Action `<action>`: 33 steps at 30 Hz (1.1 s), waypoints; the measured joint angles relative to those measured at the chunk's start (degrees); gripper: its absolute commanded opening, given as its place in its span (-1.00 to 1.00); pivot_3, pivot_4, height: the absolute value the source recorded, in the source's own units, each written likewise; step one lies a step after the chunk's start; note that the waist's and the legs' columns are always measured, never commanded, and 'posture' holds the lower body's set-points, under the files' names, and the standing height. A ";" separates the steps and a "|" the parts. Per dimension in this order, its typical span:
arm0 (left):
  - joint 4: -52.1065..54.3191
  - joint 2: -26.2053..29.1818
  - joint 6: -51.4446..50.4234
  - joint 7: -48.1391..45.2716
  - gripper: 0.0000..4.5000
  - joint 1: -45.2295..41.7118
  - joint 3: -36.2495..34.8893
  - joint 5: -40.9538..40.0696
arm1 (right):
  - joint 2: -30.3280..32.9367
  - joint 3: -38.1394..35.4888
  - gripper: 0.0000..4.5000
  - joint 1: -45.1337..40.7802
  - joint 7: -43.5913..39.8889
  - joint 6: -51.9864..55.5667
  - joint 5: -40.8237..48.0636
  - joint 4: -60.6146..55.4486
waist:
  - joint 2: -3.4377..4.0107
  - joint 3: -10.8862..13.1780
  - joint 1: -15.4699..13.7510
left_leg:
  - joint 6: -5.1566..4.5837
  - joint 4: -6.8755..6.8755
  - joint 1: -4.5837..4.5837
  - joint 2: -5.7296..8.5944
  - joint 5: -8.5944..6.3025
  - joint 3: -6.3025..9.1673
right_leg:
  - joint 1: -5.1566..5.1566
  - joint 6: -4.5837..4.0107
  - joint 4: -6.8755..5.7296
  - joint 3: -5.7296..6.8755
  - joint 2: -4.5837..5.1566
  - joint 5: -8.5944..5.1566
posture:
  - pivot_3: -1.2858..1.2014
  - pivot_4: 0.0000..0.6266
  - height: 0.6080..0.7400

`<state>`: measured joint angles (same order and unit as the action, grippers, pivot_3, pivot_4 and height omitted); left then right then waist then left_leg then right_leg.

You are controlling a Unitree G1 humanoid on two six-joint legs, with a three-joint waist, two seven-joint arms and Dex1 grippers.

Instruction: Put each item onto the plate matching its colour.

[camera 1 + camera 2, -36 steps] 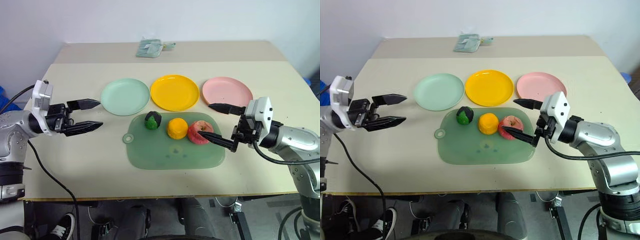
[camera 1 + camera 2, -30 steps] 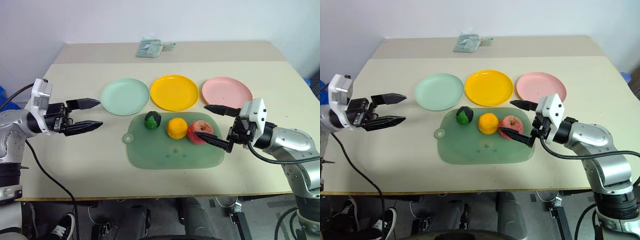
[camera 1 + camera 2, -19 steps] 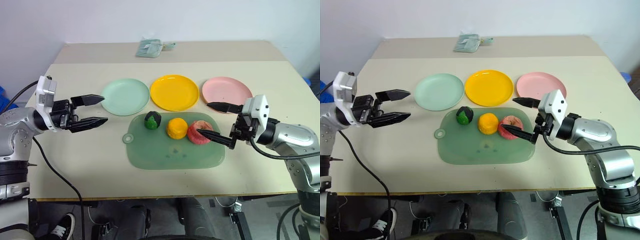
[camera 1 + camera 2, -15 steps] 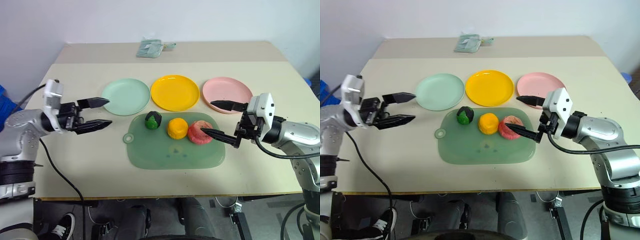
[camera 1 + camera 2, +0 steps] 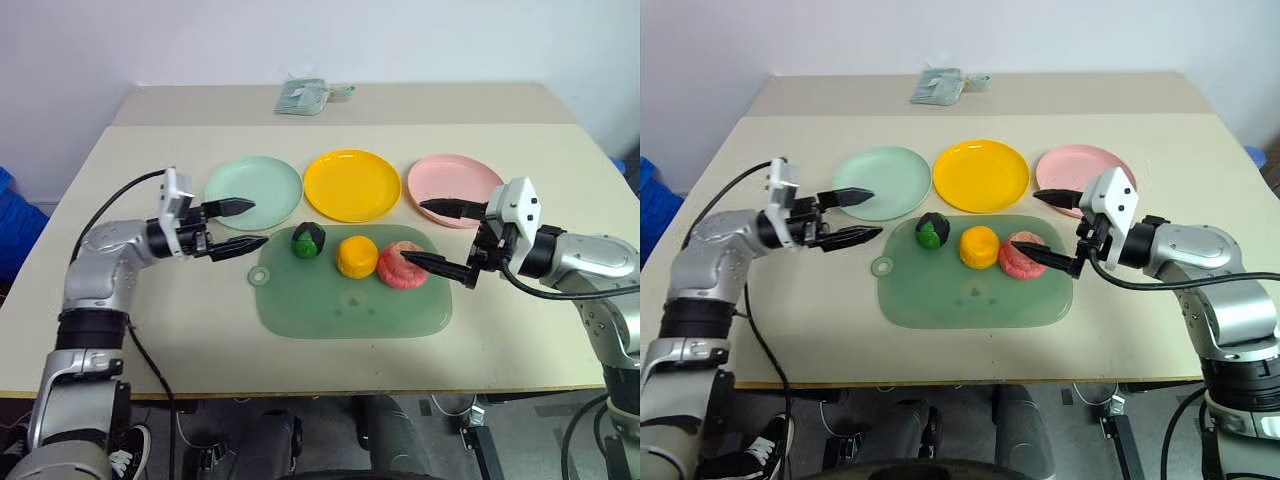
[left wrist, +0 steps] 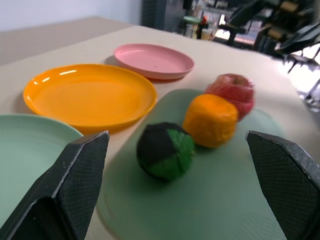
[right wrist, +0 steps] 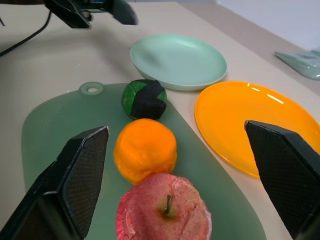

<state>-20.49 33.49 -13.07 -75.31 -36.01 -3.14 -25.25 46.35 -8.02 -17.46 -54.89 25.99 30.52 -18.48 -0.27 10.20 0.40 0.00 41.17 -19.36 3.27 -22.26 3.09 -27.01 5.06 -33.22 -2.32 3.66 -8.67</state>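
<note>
L gripper (image 5: 243, 224) moved in twd green ball (image 5: 307, 239) | jaws wide

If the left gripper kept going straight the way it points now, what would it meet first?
Most likely the dark green ball with black patches, centred between the open left gripper fingers in its wrist view; height above the green cutting mat is unclear.

Bright, even overhead light, soft short shadows, mild sheen on yellow plate (image 5: 351, 184), left wrist background blown out and blurred.
</note>
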 measured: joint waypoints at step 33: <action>-37.54 -15.34 31.46 2.90 0.22 -13.23 7.90 17.19 | 0.08 -1.51 1.00 1.47 5.64 0.92 -2.71 -2.69 | -0.02 -0.01 0.07 | -0.32 0.05 0.04 0.00 -0.17 -0.01 | 0.07 0.01 -0.01 0.00 -0.02 0.01 | 0.03 -0.52 1.00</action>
<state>-58.03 18.14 18.39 -72.41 -49.24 4.76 -8.06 46.43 -9.54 -15.99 -49.25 26.90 27.81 -21.17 -0.29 10.19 0.47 -0.32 41.22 -19.32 3.27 -22.43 3.08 -26.94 5.07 -33.23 -2.32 3.64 -8.66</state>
